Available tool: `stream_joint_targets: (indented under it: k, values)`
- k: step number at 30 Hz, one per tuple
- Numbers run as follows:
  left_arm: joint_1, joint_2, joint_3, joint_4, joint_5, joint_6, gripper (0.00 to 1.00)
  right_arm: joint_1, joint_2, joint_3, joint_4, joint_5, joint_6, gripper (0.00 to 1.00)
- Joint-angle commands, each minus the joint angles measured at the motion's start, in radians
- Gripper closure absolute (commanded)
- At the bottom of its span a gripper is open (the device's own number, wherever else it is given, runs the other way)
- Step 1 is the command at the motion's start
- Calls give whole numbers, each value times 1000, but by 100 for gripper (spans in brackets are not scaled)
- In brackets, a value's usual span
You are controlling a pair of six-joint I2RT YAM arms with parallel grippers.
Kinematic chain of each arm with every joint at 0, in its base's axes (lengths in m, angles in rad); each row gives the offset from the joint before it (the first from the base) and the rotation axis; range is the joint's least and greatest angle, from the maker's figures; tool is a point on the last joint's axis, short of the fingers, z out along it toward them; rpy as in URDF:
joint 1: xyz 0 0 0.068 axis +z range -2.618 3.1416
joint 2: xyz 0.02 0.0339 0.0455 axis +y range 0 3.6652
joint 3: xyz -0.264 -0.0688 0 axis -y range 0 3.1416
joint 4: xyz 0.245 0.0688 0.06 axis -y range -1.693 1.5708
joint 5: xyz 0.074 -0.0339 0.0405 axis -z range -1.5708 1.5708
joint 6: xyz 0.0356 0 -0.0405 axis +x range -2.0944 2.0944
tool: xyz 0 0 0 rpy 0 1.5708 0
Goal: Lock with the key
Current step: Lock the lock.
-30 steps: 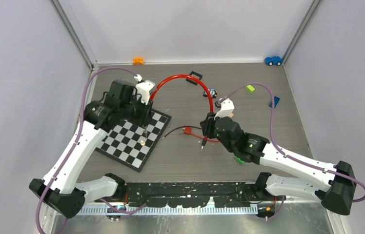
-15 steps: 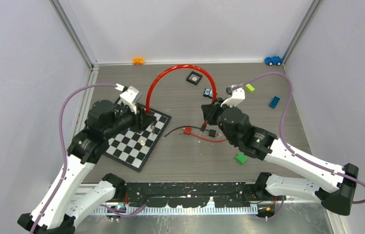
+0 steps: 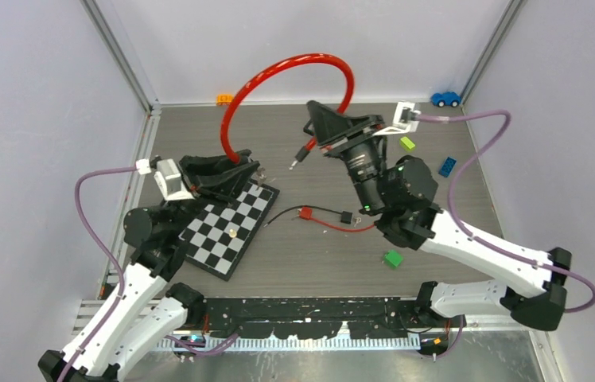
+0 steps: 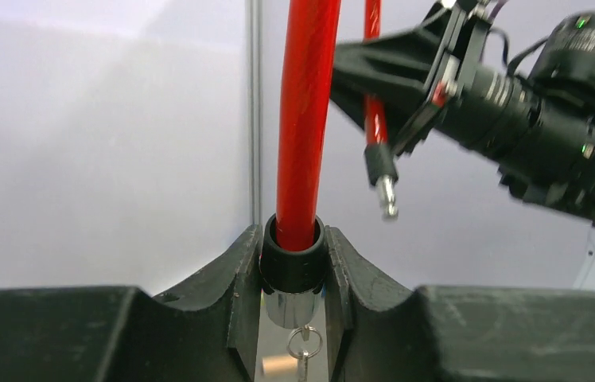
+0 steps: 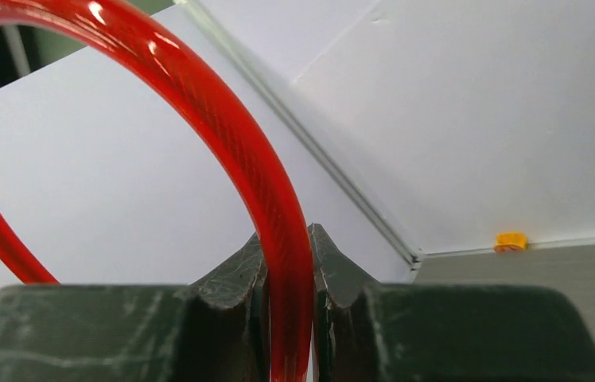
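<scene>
The left gripper (image 4: 294,247) is clamped on the black collar (image 4: 293,272) at one end of the red cable lock (image 3: 294,59), with a finger pressed against each side. Below the collar a silver barrel (image 4: 293,309) is seen, and a small key (image 4: 304,360) on a ring is hung under it, cut off by the lower edge of the view. The right gripper (image 5: 288,243) is closed on the red cable itself, near the other end, where a short metal pin (image 3: 300,155) is left free and pointed down, well apart from the barrel. Between the two grippers the cable is held up in a tall arch above the table (image 3: 485,207). Under the left gripper a chessboard (image 3: 207,247) is laid at an angle, with one small pale piece (image 3: 233,232) on it. Near the middle of the table a red and black wire (image 3: 322,219) is spread out, and a green block (image 3: 393,258) is set just beside the right arm. A blue toy car (image 3: 445,99) and an orange brick (image 3: 224,99) are found along the far wall.
</scene>
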Motion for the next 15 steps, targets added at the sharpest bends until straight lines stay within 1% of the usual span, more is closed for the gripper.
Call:
stream_joint_targets:
  k: [1, 4, 10, 12, 15]
  values:
    - [-1, 28, 13, 420, -23, -37, 100, 113, 96, 101, 402, -4, -240, 99]
    - [-1, 54, 1, 554, -29, -56, 100, 191, 154, 149, 509, -1, -399, 99]
    - [-1, 87, 15, 656, 74, -95, 100, 246, 202, 230, 583, 4, -457, 99]
    - [-1, 95, 15, 687, 95, -109, 100, 270, 215, 253, 608, -7, -498, 99]
    - [-1, 96, 16, 718, 127, -124, 100, 309, 229, 289, 626, -30, -607, 99]
